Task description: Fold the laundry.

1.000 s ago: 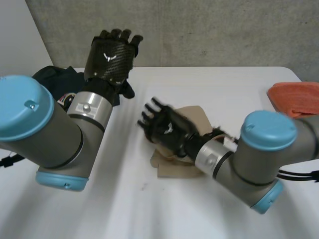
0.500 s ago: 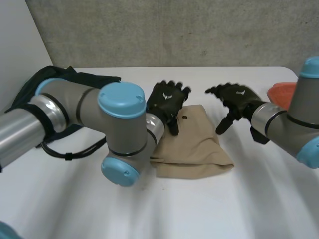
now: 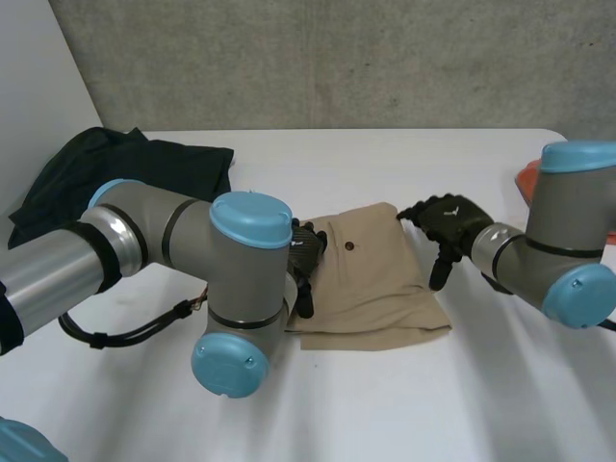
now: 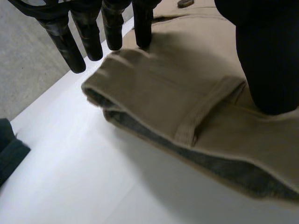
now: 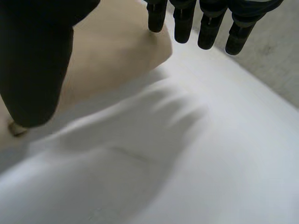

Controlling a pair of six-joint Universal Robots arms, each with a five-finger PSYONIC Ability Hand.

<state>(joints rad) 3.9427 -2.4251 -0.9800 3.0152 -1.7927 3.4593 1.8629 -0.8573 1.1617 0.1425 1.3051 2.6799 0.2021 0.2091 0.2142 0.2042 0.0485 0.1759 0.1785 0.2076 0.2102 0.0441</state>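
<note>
DESK: Caption check. What's the left hand point(image 3: 306, 252) doing?

PHOTOG: It's on the left edge of the folded tan trousers point(image 3: 371, 279), partly behind its own arm in the head view. Wrist cam: fingers point(image 4: 110, 28) straight and spread. One tip touches the cloth near the folded edge, the others hang just off it over the table point(image 3: 385, 404). Thumb point(image 4: 271, 60) rests flat on the fabric beside a belt loop point(image 4: 201, 116). Nothing gripped.

DESK: Right hand point(image 3: 452, 221)?

PHOTOG: At the trousers' right edge, near the far corner. Fingers point(image 5: 182, 23) straight, pointing left. One tip is at the cloth's corner, the rest over bare table. Thumb point(image 5: 37, 60) sits above the tan fabric; can't tell if it touches. Holds nothing.

DESK: Where's the laundry?

PHOTOG: Trousers lie mid-table between the two hands, small button point(image 3: 350, 244) facing up. Dark clothes point(image 3: 125, 168) are heaped at the far left. An orange cloth point(image 3: 525, 180) is at the right edge, behind the right arm.

DESK: Change vs. half a sec ago?

PHOTOG: Left hand came down from up at the far left onto the trousers' left edge. Right hand was off to the right, clear of the cloth; it's now at the cloth's edge. Left arm swung off the dark heap, so more of that shows.
</note>
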